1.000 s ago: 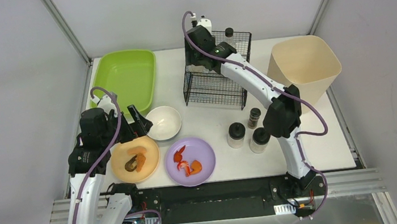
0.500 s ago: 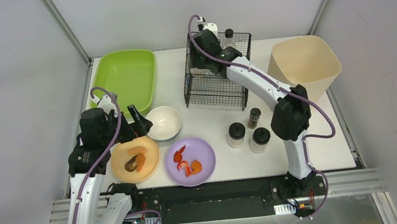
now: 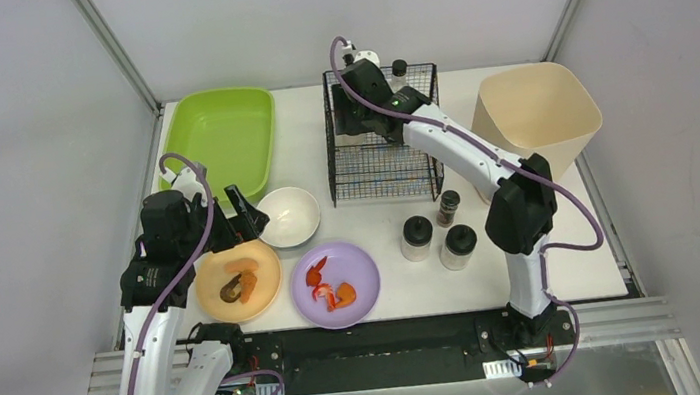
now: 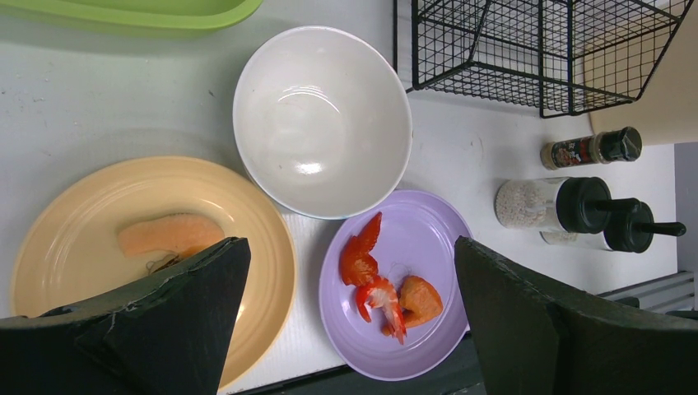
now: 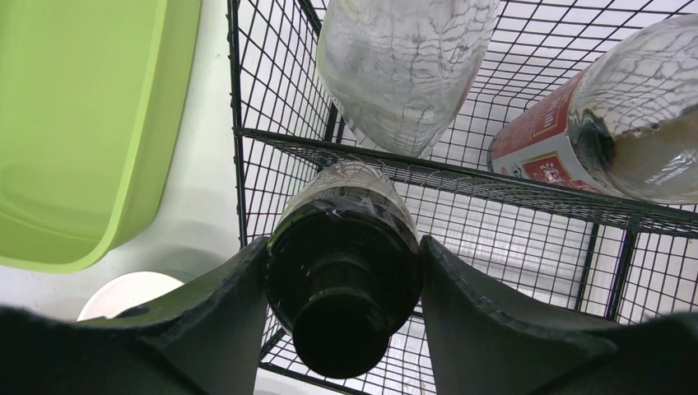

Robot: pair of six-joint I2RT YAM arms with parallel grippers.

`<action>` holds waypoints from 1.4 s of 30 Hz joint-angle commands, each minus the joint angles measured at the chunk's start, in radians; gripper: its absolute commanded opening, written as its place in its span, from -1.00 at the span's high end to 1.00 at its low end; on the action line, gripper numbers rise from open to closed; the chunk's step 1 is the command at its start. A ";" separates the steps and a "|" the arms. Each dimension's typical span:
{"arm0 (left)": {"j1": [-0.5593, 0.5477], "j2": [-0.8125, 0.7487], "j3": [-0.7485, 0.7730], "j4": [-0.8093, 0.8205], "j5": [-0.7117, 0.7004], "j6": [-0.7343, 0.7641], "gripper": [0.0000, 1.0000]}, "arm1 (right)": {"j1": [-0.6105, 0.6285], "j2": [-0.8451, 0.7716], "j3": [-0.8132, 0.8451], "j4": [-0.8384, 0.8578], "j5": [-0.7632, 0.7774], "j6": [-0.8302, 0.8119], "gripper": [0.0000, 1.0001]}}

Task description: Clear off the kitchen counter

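The white kitchen counter (image 3: pixel 554 253) carries an orange plate (image 3: pixel 262 289) with food scraps, a purple plate (image 3: pixel 360 267) with shrimp pieces, a white bowl (image 3: pixel 288 215), two black-capped shakers (image 3: pixel 416 238) and a small spice jar (image 3: pixel 447 208). My left gripper (image 3: pixel 238 216) hangs open over the plates; in the left wrist view it (image 4: pixel 347 247) frames the purple plate (image 4: pixel 428 239) and holds nothing. My right gripper (image 3: pixel 365 105) is shut on a dark black-capped bottle (image 5: pixel 344 271), held upright over the near-left part of the black wire basket (image 3: pixel 385 148).
A clear bottle (image 5: pixel 403 66) and a red-labelled bottle (image 5: pixel 576 140) lie inside the basket (image 5: pixel 494 193). A green tray (image 3: pixel 218 138) sits at the back left, a beige bin (image 3: pixel 537 114) at the back right. The black-and-metal rail (image 3: pixel 384 339) runs along the front edge.
The right gripper carried the dark bottle a little toward the front over the basket, and the basket shifted to sit squarer. The left arm has not moved.
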 commanded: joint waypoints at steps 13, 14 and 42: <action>0.013 0.002 -0.006 0.022 0.016 0.004 -0.99 | 0.018 0.141 0.172 -0.164 0.007 -0.010 0.61; 0.013 0.001 -0.006 0.022 0.015 0.004 -0.99 | 0.018 0.147 0.175 -0.162 0.011 -0.008 0.60; 0.021 0.009 -0.004 0.022 0.024 0.002 -0.99 | 0.030 -0.034 0.047 -0.098 0.078 -0.002 -0.52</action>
